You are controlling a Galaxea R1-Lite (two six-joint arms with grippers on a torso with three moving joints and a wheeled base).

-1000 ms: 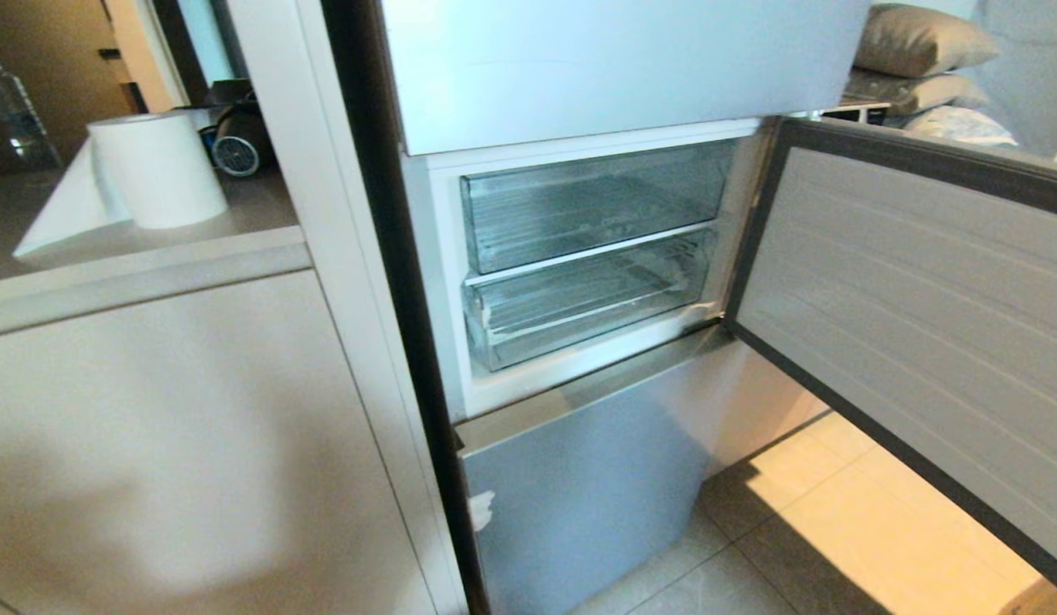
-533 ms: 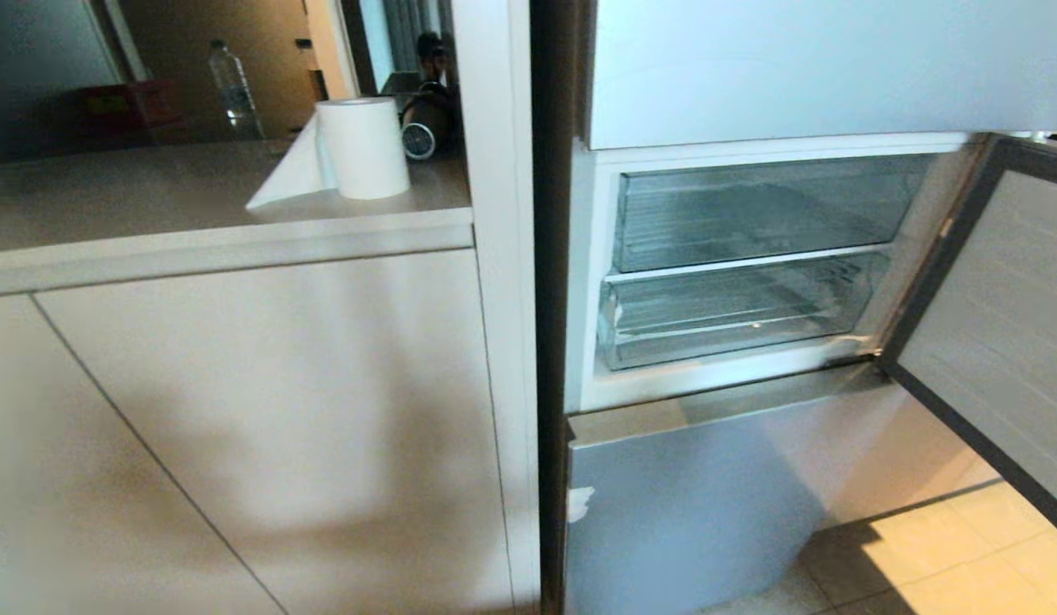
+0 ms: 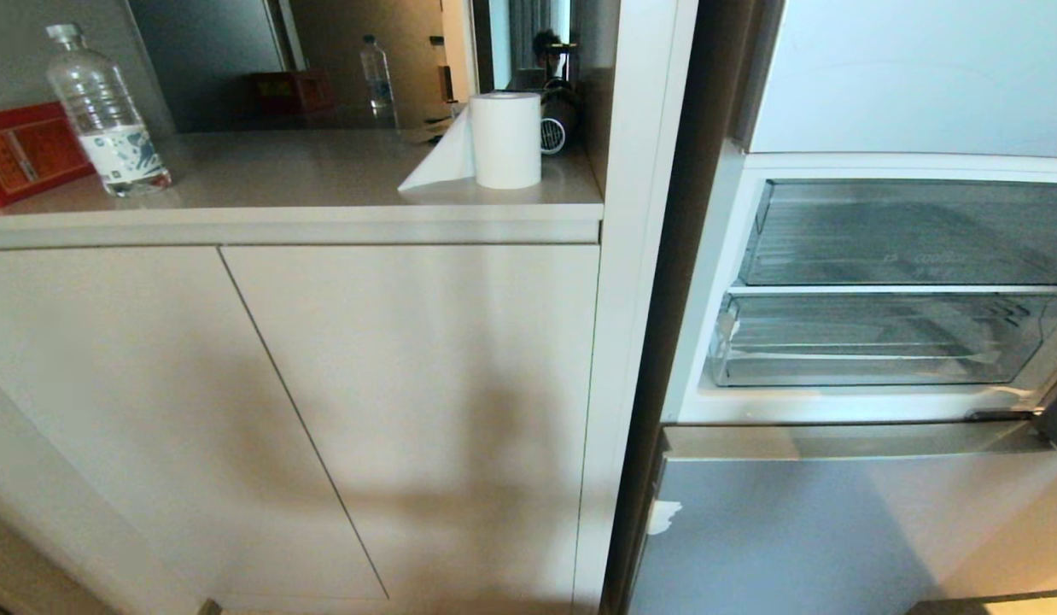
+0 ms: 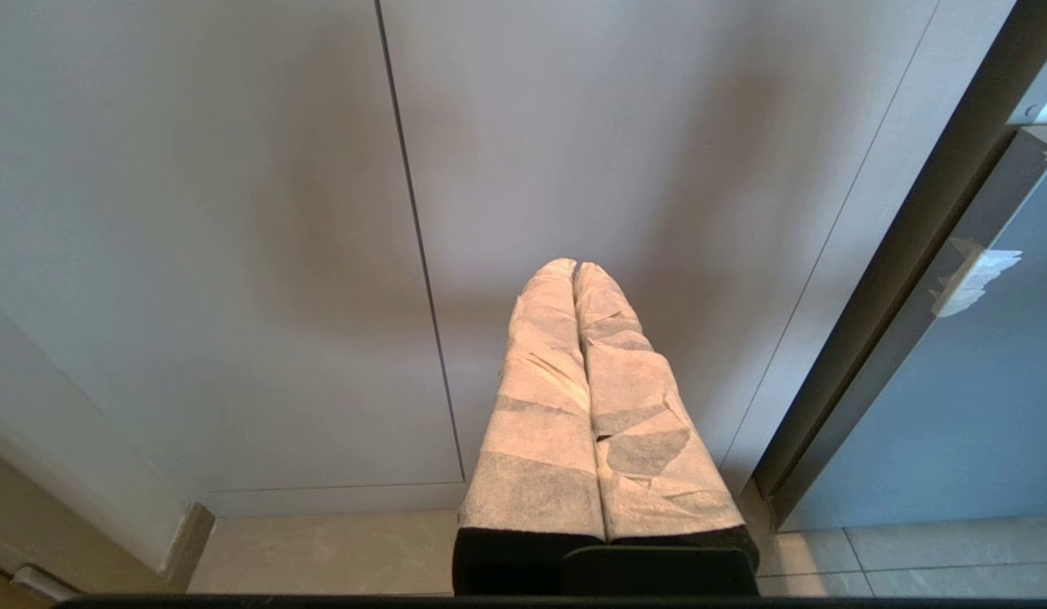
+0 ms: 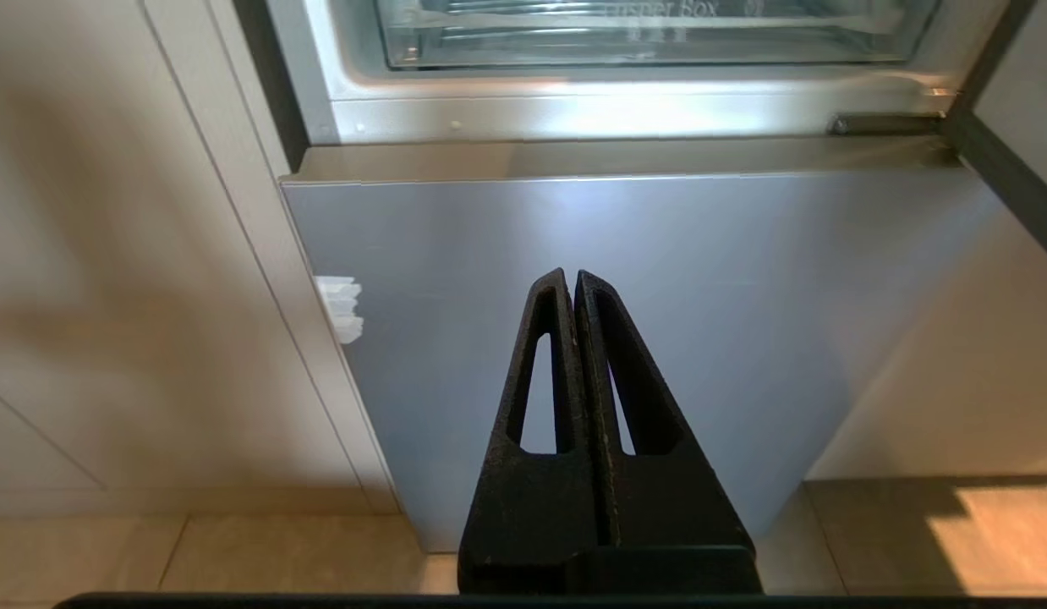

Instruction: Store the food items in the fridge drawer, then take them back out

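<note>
The fridge drawer (image 3: 870, 354) is the lower clear plastic bin with a ribbed floor, seen at the right of the head view inside the open fridge; its front edge also shows in the right wrist view as the fridge drawer (image 5: 650, 42). It looks empty. The food items are out of view. My left gripper (image 4: 574, 266), its fingers wrapped in pale tape, is shut and points at the beige cabinet front. My right gripper (image 5: 572, 277), black, is shut with nothing in it and points at the grey-blue lower fridge door (image 5: 625, 321). Neither arm shows in the head view.
A taller clear bin (image 3: 904, 231) sits above the drawer. On the counter (image 3: 289, 213) stand a paper towel roll (image 3: 505, 141), a water bottle (image 3: 106, 111) and a red box (image 3: 25, 149). Beige cabinet doors (image 3: 392, 410) fill the left; tiled floor (image 4: 320, 550) lies below.
The whole head view has swung left: the fridge has slid to the right edge, the open door has left the picture, and the counter with bottle and red box has come in.
</note>
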